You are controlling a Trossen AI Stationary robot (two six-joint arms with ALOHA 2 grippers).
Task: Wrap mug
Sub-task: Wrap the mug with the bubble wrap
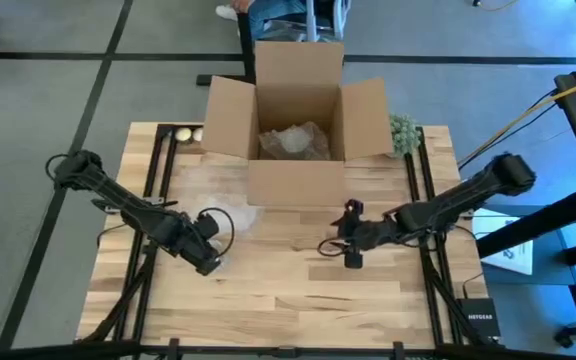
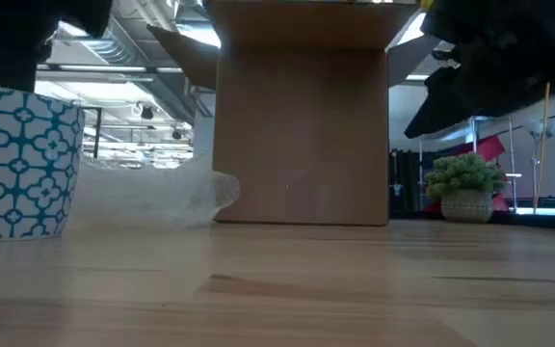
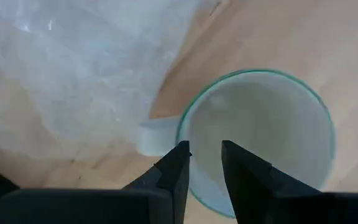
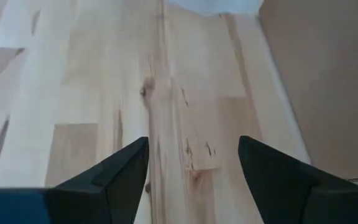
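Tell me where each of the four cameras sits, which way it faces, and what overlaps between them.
High: overhead, looking down on the table, cardboard box and both arms.
Low: at tabletop height, facing the box, mug at left, arms dark overhead.
Left wrist: looks down into the mug, left gripper at its rim, bubble wrap alongside.
Right wrist: right gripper open over bare wood.
Shared: the mug appears in high, low and left wrist.

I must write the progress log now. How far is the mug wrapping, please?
Early stage. Nothing is wrapped yet: the mug stands bare on the table, with the clear wrap lying beside it. In hand: nothing yet; the left claw is open over the mug's rim. The right claw waits open over bare wood. Left: moving the mug onto the wrap and folding it around.
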